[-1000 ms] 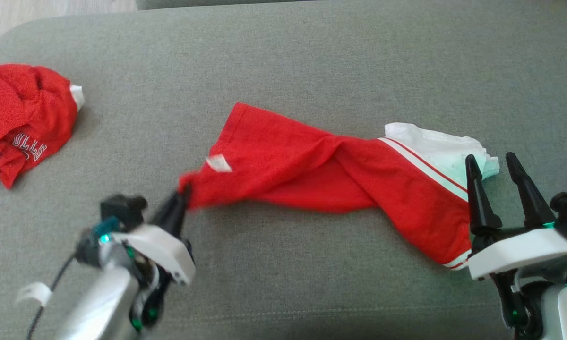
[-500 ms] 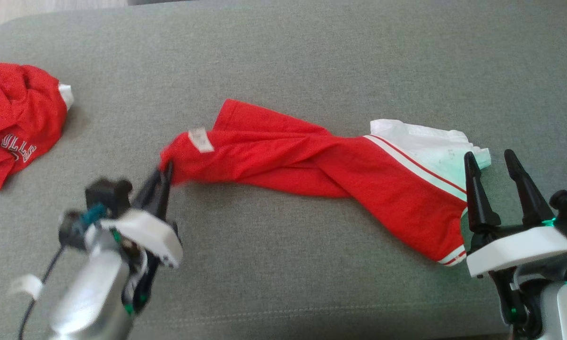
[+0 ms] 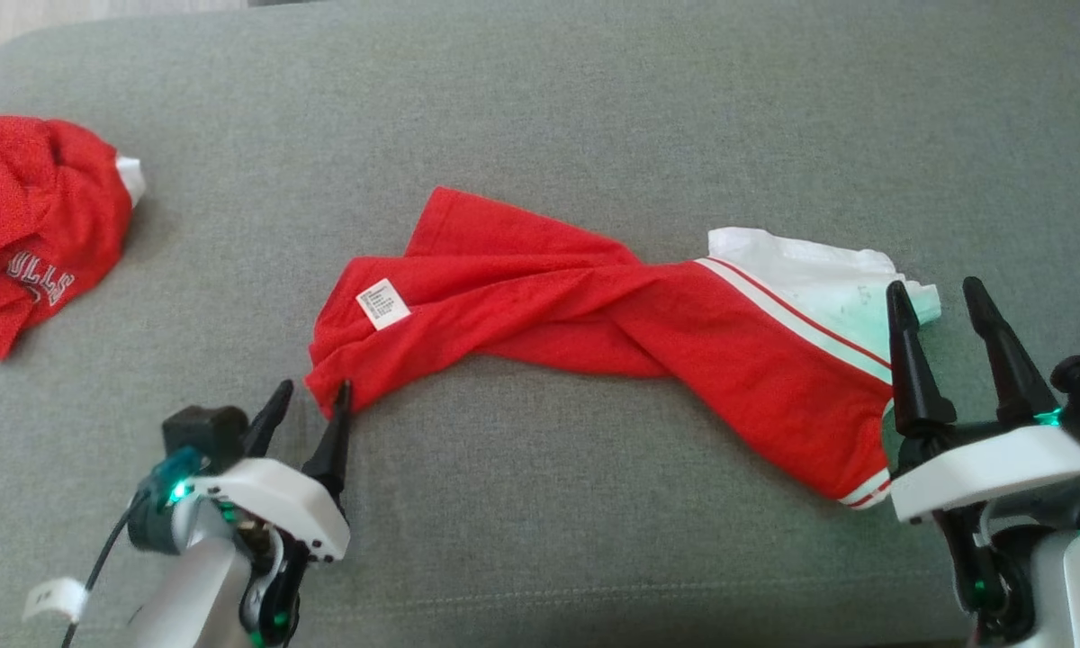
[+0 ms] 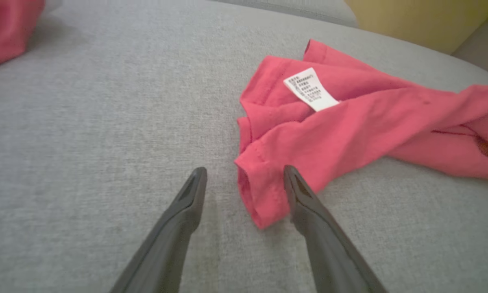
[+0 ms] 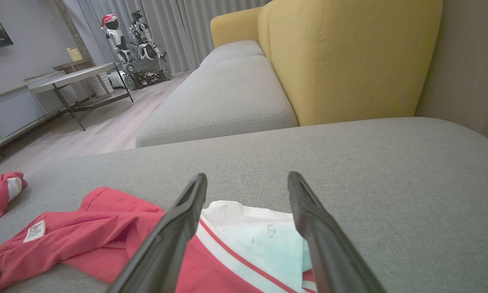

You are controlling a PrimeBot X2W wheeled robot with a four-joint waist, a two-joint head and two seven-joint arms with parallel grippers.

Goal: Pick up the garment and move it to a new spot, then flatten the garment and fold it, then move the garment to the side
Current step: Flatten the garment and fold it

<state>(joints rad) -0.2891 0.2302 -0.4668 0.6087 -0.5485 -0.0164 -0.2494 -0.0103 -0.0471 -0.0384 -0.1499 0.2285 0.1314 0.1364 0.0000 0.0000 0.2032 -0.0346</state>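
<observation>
From my seat, the garment (image 3: 594, 324) lies stretched out long across the grey couch cushion (image 3: 594, 108), roughly in the middle of the head view. I judge the pick-and-move step done and the flattening only part way. The red cloth is twisted once around its middle and bunched in folds at the left end, so it is far from flat. No fold has been made, and the final move to the side is not yet begun.

My left gripper (image 3: 313, 389) has its 2 fingers spread and holds nothing. In the left wrist view the hem corner lies loose on the cushion between them, close against 1 finger. My right gripper (image 3: 934, 286) is spread too, poised at the white panel (image 3: 810, 270) on the garment's right end with nothing pinched.

As for writing, a white care tag (image 3: 382, 303) sits face up near the left end. It carries several lines of small print that I cannot read at this sharpness. A second red garment (image 3: 36, 225) lies crumpled at the cushion's far left, well apart. It shows white block letters, right way up to me, that read "ULLS", probably the tail of a longer word hidden in the crumple. The white panel bears faint marks too small to make out.
</observation>
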